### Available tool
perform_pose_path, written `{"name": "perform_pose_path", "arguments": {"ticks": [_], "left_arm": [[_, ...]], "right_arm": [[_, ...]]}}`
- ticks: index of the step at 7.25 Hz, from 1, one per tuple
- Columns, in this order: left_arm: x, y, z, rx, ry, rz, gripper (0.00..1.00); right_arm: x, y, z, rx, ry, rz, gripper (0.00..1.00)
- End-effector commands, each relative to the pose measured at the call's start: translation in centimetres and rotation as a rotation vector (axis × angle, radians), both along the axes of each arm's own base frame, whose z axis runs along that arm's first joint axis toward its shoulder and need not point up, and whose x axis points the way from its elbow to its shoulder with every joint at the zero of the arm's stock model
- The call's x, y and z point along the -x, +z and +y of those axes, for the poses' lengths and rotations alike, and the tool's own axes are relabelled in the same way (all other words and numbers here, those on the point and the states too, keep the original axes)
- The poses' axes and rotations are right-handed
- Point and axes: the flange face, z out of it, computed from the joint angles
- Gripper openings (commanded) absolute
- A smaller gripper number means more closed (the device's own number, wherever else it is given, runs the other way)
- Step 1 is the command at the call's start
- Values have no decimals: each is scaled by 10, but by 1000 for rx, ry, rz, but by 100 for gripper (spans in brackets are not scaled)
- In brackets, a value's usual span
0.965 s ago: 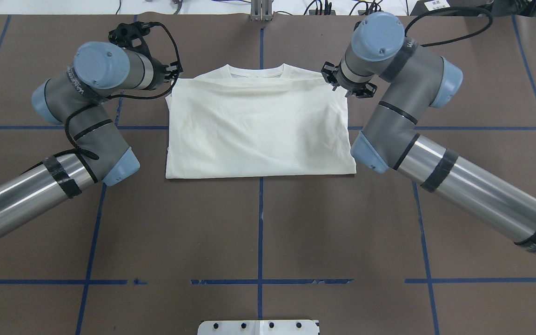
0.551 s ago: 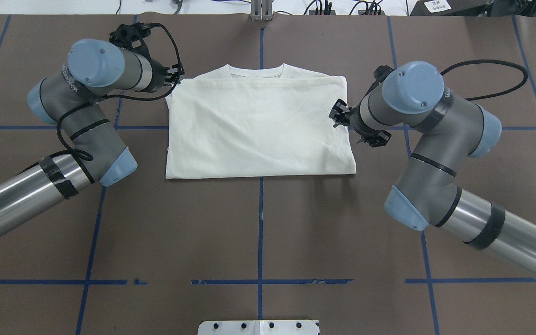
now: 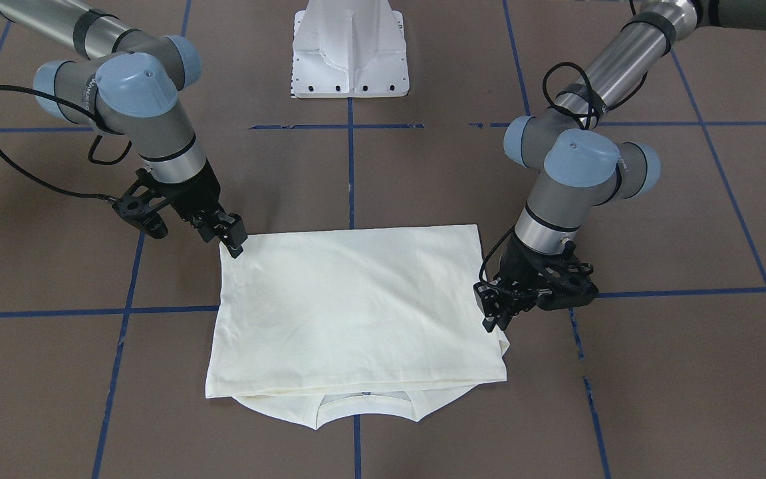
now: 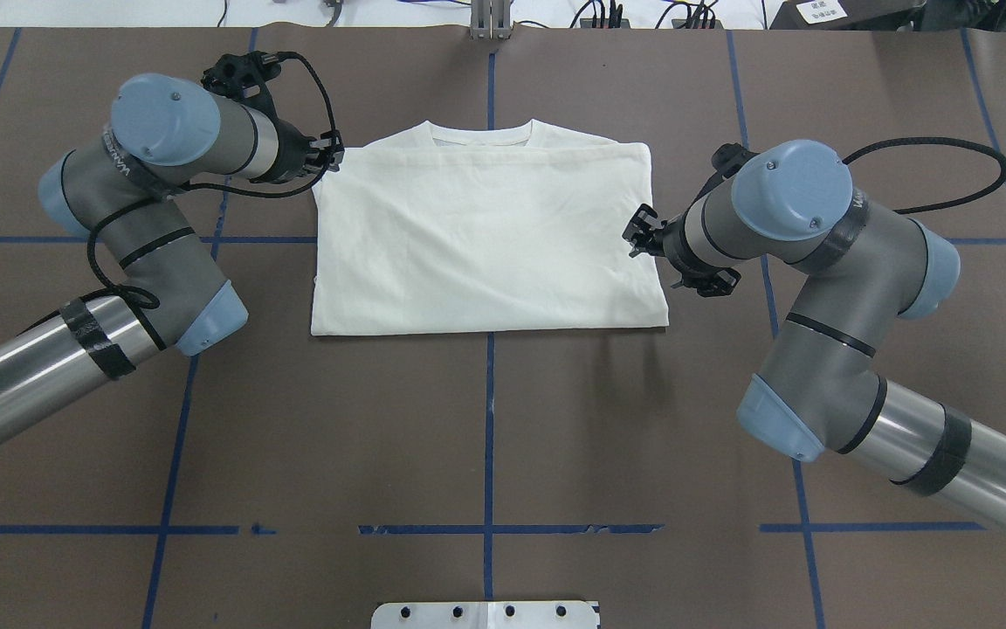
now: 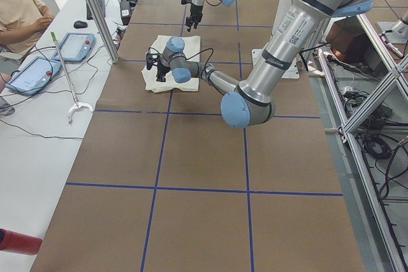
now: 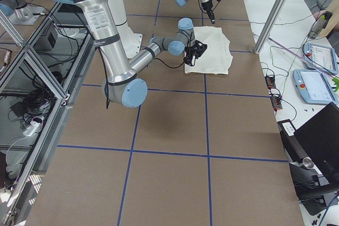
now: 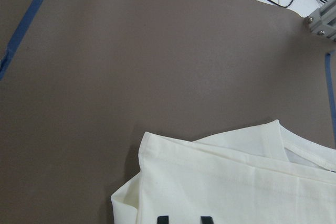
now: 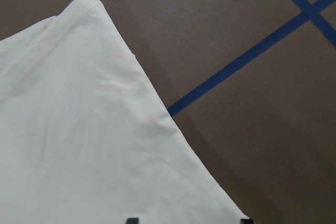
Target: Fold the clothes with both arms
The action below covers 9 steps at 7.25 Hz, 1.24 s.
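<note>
The shirt point(image 4: 485, 245) lies in the middle of the desk point(image 4: 485, 437), folded into a wide rectangle with its plain side up. The ribbed collar point(image 4: 481, 133) peeks out from under the far edge, away from the robot. The upper layer stops just short of the neckline, which suggests the hem half has been laid over the shoulder half to square the garment for a sideways fold. The left tool point(image 4: 334, 157) hangs over the far left corner of the rectangle. In its wrist view the black fingertips point(image 7: 163, 219) stand a little apart with flat cloth beneath them, so it looks part open and holds nothing. The right tool point(image 4: 638, 234) sits just by the near right corner, angled in toward the cloth. In its wrist view the fingertips point(image 8: 132, 220) are spread wide over the shirt's edge, gripping nothing. This looks like a line-up for a pinch on the side. The fabric is a soft, matte cream knit. It has shallow diagonal creases across the top, stitched hems at the corner and rounded, slightly puffy folded edges, so it will likely sag and slide if lifted by one layer. The desk is a dull brown sheet marked with blue tape lines point(image 4: 487, 419), one of which runs under the shirt's centre.
</note>
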Motion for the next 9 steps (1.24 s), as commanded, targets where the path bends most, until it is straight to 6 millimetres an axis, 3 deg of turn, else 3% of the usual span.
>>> {"name": "perform_pose_path", "arguments": {"ticks": [1, 2, 3, 4, 7, 9], "left_arm": [[1, 2, 1, 3, 1, 1, 34], [1, 4, 1, 4, 2, -2, 35], [0, 0, 2, 0, 2, 4, 34], [2, -6, 4, -9, 2, 13, 35], [12, -37, 11, -47, 4, 58, 36], [16, -38, 10, -39, 12, 64, 36]], "right_arm": [[19, 6, 22, -4, 19, 19, 72], [36, 6, 39, 4, 31, 22, 72], [36, 8, 39, 17, 43, 21, 72], [36, 23, 44, 39, 48, 38, 72], [36, 40, 43, 80, 79, 57, 73], [41, 47, 42, 110, 100, 62, 72]]}}
